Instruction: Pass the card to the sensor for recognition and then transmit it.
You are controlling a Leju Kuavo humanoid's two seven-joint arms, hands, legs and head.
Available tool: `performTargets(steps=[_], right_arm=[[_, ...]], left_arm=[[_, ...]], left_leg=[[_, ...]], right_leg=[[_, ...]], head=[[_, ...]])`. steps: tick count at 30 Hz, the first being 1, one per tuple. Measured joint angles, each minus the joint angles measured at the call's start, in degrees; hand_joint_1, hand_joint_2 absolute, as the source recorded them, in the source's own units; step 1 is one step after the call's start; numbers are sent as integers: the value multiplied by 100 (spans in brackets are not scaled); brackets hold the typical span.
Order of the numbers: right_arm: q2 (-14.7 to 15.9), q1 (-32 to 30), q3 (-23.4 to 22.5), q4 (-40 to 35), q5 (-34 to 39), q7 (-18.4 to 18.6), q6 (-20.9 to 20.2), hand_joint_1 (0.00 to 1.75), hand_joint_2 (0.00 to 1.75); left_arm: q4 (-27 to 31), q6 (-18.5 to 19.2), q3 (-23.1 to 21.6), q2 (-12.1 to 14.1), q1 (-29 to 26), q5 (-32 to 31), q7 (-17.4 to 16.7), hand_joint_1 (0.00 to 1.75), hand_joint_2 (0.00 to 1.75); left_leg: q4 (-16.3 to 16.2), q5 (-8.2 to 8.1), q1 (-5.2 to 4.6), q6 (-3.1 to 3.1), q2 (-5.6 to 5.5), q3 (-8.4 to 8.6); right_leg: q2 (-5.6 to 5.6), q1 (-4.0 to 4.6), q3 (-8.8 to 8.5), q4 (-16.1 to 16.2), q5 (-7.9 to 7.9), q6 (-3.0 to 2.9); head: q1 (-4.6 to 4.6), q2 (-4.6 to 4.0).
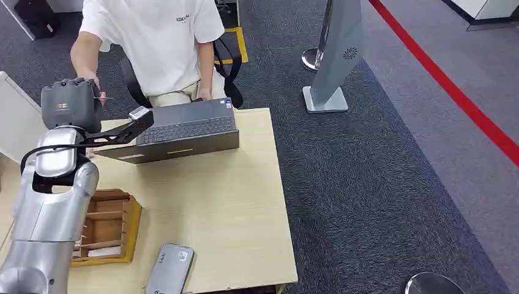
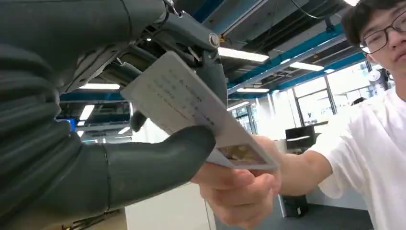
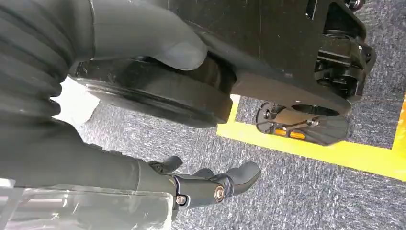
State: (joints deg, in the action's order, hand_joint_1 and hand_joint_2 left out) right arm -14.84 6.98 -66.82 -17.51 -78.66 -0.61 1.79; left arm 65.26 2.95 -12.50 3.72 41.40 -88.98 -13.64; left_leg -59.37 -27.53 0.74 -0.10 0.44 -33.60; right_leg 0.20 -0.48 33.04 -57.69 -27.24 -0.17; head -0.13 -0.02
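Your left hand (image 2: 143,120) clamps the white printed rectangular card (image 2: 191,108) between its thick grey thumb and darker fingers, raised beyond the far-left corner of the light wooden table (image 1: 232,202). In the left wrist view, the person's hand (image 2: 239,184) grips the card's free end from below, so both hands touch it at once. In the head view, your left hand (image 1: 70,104) sits above the table's far-left edge, level with the seated person in the white T-shirt (image 1: 162,43).

Your right hand (image 3: 210,184) hangs over grey carpet, fingers loosely curled with nothing in them; the right wrist view shows no contact with anything.

On the table: 1 open dark grey laptop (image 1: 183,125) at the far edge, directly in front of the person. 1 brown wooden compartment box (image 1: 107,226) sits at the near-left side. 1 grey flat rounded sensor device (image 1: 170,269) lies at the near edge, just beside the box.
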Motion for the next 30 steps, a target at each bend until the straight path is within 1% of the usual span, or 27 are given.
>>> performTargets(steps=[5, 8, 17, 19, 21, 22, 25, 26, 27, 28, 30], right_arm=[[0, 0, 0, -4, -15, 0, 0, 0, 175], [0, 0, 0, -7, -17, 0, 0, 0, 175], [0, 0, 0, -9, -20, 0, 0, 0, 175], [0, 0, 0, -9, -17, 0, 0, 0, 175], [-4, -2, -4, -11, 4, 0, 2, 0, 175], [-11, -3, -20, -17, 19, 2, 11, 0, 175], [-33, -13, -103, -59, 184, 44, 59, 0, 175], [-42, -13, -149, -79, 234, 66, 72, 0, 175], [-50, -17, -192, -109, 288, 85, 76, 0, 175], [-63, -22, -230, -129, 337, 103, 76, 0, 175], [-74, -23, -330, -177, 410, 116, 72, 0, 175]], left_arm=[[0, -37, 0, 7, 0, 0, 0, 175, 175], [37, -186, -2, 7, -22, -2, 0, 175, 175], [105, -194, 0, 4, -57, 0, 2, 175, 175], [222, -314, 0, -13, -136, -2, 150, 175, 175], [630, -505, 35, -65, -391, 0, 393, 175, 175], [897, -524, 57, -110, -564, -2, 496, 175, 175], [1958, -606, 120, -311, -1361, 0, 1144, 175, 175], [2305, -654, 120, -370, -1670, 0, 1308, 175, 175], [2712, -747, 116, -419, -2026, 0, 1401, 175, 175], [3050, -853, 94, -455, -2384, 0, 1416, 175, 175], [3659, -1076, -28, -450, -3030, 0, 1449, 175, 175]], left_leg=[[0, 0, 0, 0, -2, 0], [0, 0, 0, 0, -2, 0], [0, 0, 0, 0, -2, 0], [0, 0, 0, 0, -1, 0], [0, 0, -1, 0, 0, -1], [0, -1, -1, 0, -1, -1], [1, -15, -6, 8, 2, -2], [1, -19, -7, 8, 3, -1], [2, -25, -9, 3, 8, 1], [2, -32, -11, 8, 17, 4], [2, -38, -12, 16, 17, 4]], right_leg=[[-2, 0, 0, 0, 0, 0], [-1, 0, 0, 0, 0, 0], [-1, 0, 0, 0, 0, 0], [0, 0, 0, 0, 0, 0], [1, -1, 0, 0, -1, 1], [0, -1, -2, 0, -2, 2], [2, -6, -2, 2, -12, 5], [2, -6, -2, 3, -16, 5], [6, -9, -2, 3, -21, 6], [9, -11, 0, 3, -24, 8], [4, -13, 1, 5, -31, 8]], head=[[0, 0], [2, 0], [0, 0], [0, 0], [0, 0], [2, 0], [2, 0], [2, 0], [2, 0], [2, 0], [0, 0]])
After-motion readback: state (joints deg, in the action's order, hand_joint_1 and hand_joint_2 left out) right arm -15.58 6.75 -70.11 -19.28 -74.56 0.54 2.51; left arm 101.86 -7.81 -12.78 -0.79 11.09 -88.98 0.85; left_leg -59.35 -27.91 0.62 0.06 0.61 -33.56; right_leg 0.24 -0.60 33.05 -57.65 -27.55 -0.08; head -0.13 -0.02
